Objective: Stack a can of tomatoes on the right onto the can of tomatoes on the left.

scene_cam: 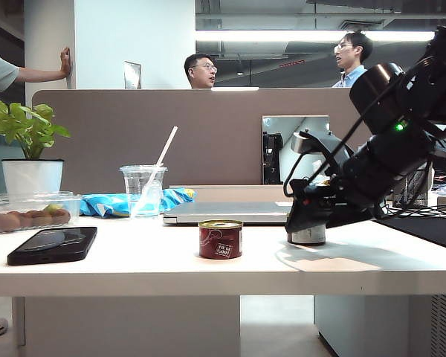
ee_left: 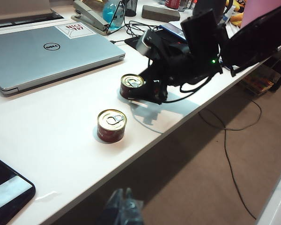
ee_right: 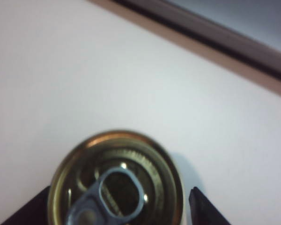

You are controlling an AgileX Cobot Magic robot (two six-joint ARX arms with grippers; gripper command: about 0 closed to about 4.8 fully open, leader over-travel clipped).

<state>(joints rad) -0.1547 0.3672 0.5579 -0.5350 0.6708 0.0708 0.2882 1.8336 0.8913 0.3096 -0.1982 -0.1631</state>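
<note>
The right hand (ee_right: 119,206) is down over the right can (ee_right: 116,180). In the right wrist view its two dark fingers (ee_right: 203,208) stand wide, one on each side of the can top, not pressing it. The outside view shows only the bottom of that can (scene_cam: 307,235) under the hand (scene_cam: 306,223). It shows the left can (scene_cam: 220,239) standing alone on the tabletop (scene_cam: 134,264). The left wrist view shows both cans near each other by the tabletop edge, beside a laptop (ee_left: 47,51). The left hand (ee_left: 123,206) is a blur there, out past the edge, and it is shut.
</note>
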